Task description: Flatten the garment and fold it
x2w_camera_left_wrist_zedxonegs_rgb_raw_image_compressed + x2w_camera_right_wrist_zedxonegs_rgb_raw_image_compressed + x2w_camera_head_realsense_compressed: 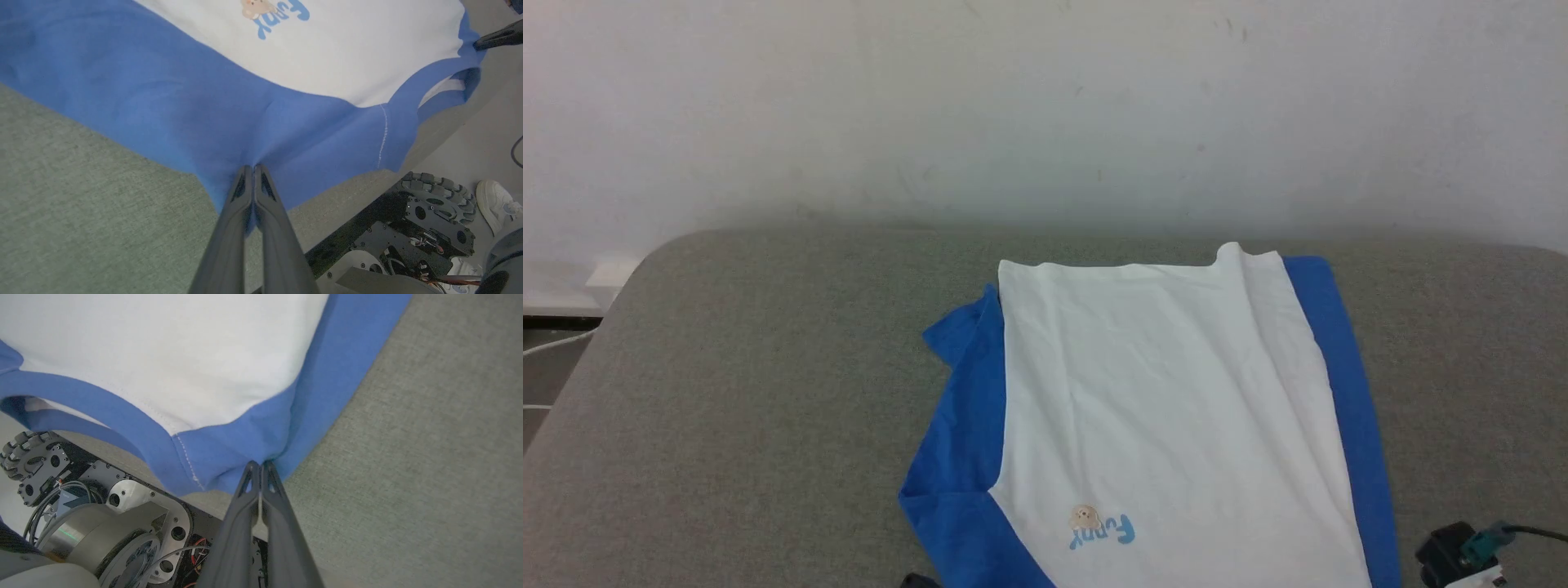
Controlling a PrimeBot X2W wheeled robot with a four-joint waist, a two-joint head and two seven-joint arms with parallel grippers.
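Head view: softly creased white-and-blue garment on coarse grey table

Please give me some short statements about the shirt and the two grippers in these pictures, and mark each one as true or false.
1. The left gripper is shut on blue fabric of the garment. True.
2. The right gripper hangs open above the garment. False: it is shut on blue fabric beside the collar.
3. The bear print sits on the white part. True.
4. The garment lies on a wooden floor. False: it lies on a grey table.
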